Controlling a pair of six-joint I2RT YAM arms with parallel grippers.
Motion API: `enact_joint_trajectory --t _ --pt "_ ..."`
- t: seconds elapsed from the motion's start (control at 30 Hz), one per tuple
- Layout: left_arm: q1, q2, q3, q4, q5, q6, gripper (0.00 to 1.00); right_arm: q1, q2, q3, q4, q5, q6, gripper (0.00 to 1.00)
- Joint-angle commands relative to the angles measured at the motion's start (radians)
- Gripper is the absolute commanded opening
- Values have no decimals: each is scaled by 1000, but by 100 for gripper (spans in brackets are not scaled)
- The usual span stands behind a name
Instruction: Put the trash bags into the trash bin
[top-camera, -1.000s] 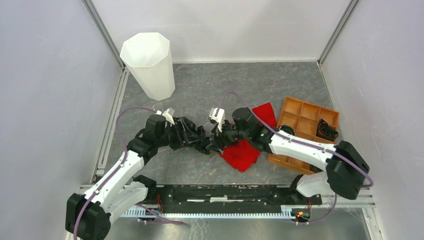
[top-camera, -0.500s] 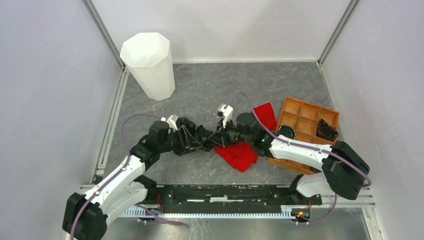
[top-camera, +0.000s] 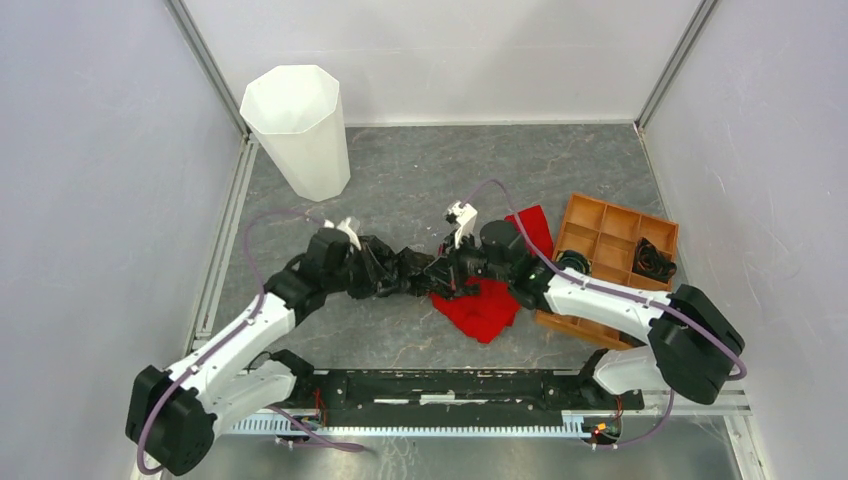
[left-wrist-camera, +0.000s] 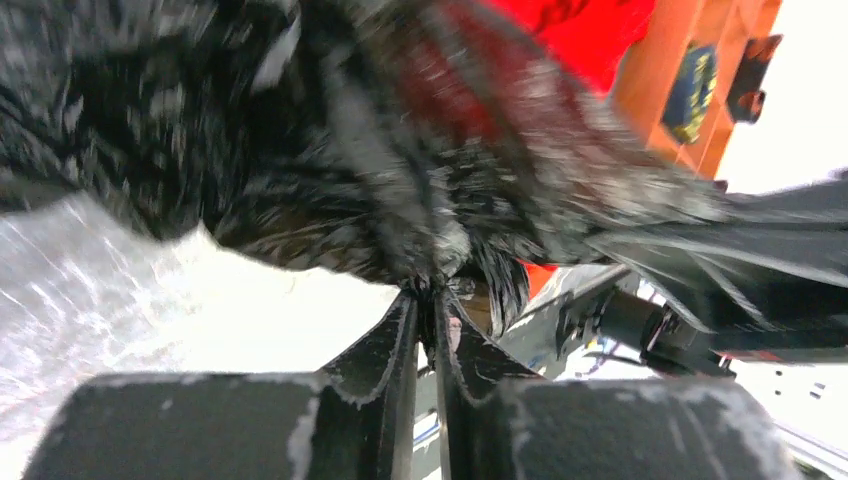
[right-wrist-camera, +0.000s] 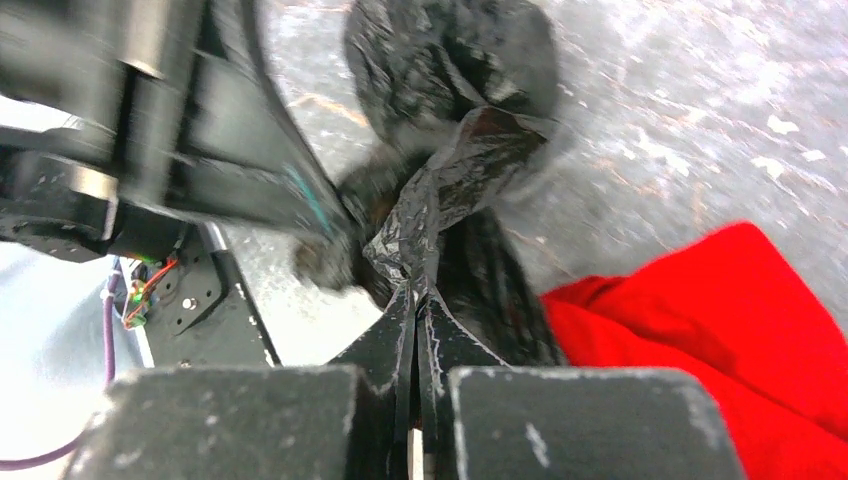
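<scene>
In the top view, mid-frame, the black bag is a dark bunch that merges with the left gripper and the right gripper, so fingertips and plastic cannot be told apart. The right arm covers part of the red cloth and the lower left edge of the orange tray. The dark items in the tray's right compartments are too small to name. The left wrist view is smeared. The bag there runs off the top and left edges, and the tray is cut off at the upper right. In the right wrist view the other gripper, at upper left, is blurred, and the cloth runs off the right and lower edges.
</scene>
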Motion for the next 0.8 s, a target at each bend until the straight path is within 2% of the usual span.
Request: enact_joint_trajectory --t 0.0,0.07,0.17,0.23,0.3,0.4,0.47,0.5,0.53,0.6,0.67,0.73,0.77 --pt "6 24 341 -182 -231 221 15 -133 17 93 -108 -34 45 0" --pt "9 73 535 -256 -290 304 12 -214 42 186 -183 -87 38 0" --pt "11 161 909 -330 -355 394 2 -289 66 515 -378 -144 -44 0" --pt "10 182 1092 -296 -266 426 2 -280 25 680 -427 -124 -97 1" --pt "10 132 1124 -151 -118 418 2 -252 -71 707 -347 -121 -125 1" --pt "10 -12 976 52 -65 393 2 -155 -255 560 -161 -24 -228 0" --pt "9 -87 845 37 -156 388 2 -123 -341 366 -43 25 -261 1" --pt "10 -109 773 -21 -250 374 2 -123 -358 259 -8 61 -244 1" --pt "10 -121 697 -99 -389 333 2 -123 -353 172 4 100 -216 1" --pt "10 -120 526 -243 -519 285 2 -124 -279 58 -32 89 -164 1" --pt "12 -129 336 -301 -562 247 2 -125 -161 -9 -60 -9 -128 1" --pt "12 -164 180 -294 -540 208 2 -125 -63 -56 -41 -72 -83 1" --pt "12 -187 160 -277 -513 195 2 -125 -44 -59 -40 -76 -71 1"
